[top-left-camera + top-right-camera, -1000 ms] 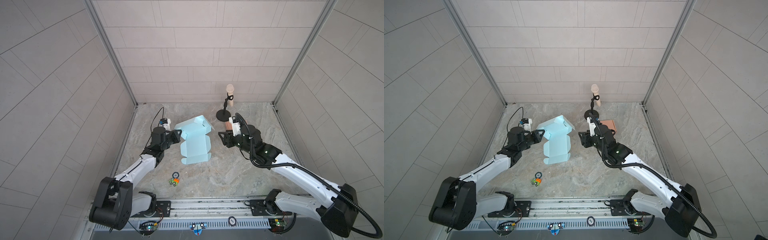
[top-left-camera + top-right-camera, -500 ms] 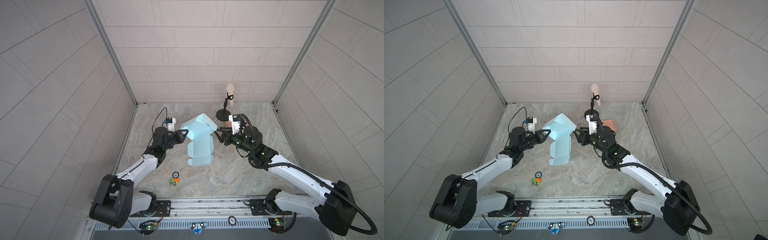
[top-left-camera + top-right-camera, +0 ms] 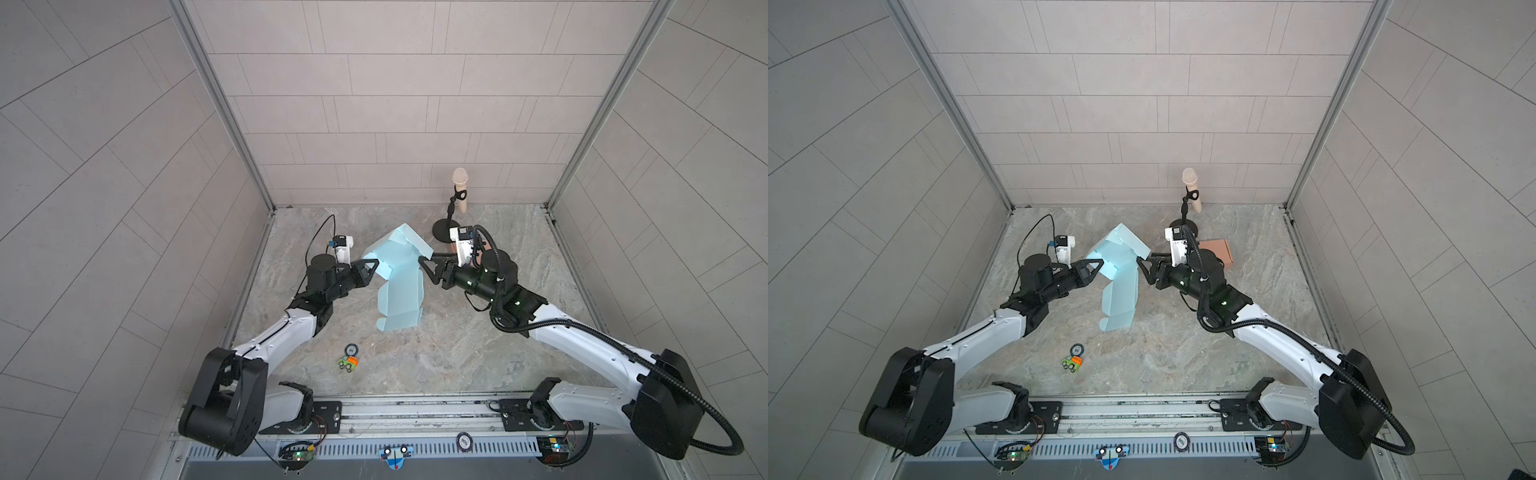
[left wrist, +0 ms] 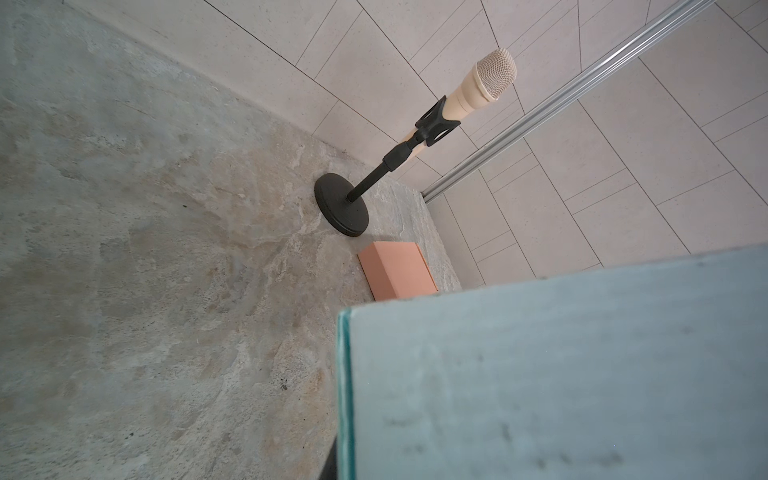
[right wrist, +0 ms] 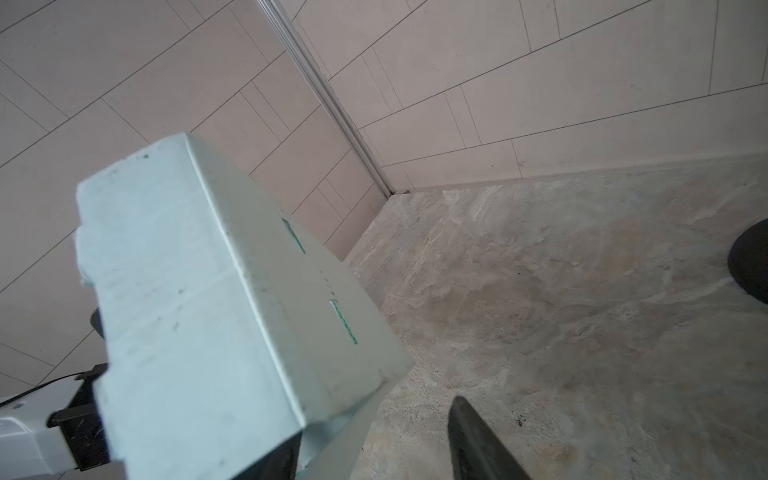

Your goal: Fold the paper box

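Jaws of the left gripper (image 3: 371, 266) clamp the left edge of the paper box (image 3: 400, 286), which stands part-raised at centre frame in both top views. Right gripper (image 3: 429, 269) jaws stand spread beside its right panel. Judged light, thin and easily creased: grip panel edges near fold lines.

- We find open floor (image 3: 457, 357) lower right in both top views
- Blocking us: paper box (image 3: 399, 282) centre; microphone stand (image 3: 442, 228), orange box (image 3: 1217, 251) upper right; toy car (image 3: 348, 363) lower left

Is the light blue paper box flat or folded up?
Partly folded: the light blue paper box bends up off the marble table, raised end pinched by the left end effector.
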Tool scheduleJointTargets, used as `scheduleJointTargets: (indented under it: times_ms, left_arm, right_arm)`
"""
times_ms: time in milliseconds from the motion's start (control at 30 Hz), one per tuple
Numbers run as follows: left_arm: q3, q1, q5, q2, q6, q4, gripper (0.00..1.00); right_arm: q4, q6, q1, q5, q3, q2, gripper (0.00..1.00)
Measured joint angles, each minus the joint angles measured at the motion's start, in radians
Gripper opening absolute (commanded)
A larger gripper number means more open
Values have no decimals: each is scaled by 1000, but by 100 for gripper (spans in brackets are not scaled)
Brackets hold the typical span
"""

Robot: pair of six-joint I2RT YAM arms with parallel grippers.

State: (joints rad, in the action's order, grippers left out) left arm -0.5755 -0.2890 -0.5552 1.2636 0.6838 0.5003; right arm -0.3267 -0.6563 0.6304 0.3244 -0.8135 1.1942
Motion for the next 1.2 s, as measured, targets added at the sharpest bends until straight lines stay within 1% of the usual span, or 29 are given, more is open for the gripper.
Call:
scheduleJointTargets:
  times_ms: [133, 300, 400, 500, 667, 833, 1000, 1200]
  left_arm:
    - [0, 0, -1, 0, 1, 3, 12]
    - [0, 1, 17, 0, 0, -10, 11]
    - [-5, 0, 22, 0, -2, -38, 11]
    - [-6, 0, 22, 0, -5, -49, 11]
    - [-6, 0, 23, 0, -31, -67, 11]
    - [-6, -6, 29, 0, -75, -111, 11]
    - [-6, -21, 31, -2, -103, -135, 11]
    - [-6, -28, 33, -5, -121, -154, 12]
  right_arm:
    - [-9, -11, 2, 0, -2, 7, 58]
    - [73, -2, 4, -18, -58, 41, 56]
    - [163, 35, 4, -31, -96, 36, 56]
    - [296, 101, 4, -48, -131, 8, 57]
    - [492, 224, 4, -60, -201, -82, 57]
    - [584, 293, -8, -61, -271, -130, 56]
    - [618, 316, -35, -35, -330, -59, 54]
    - [646, 335, -35, 67, -351, 56, 52]
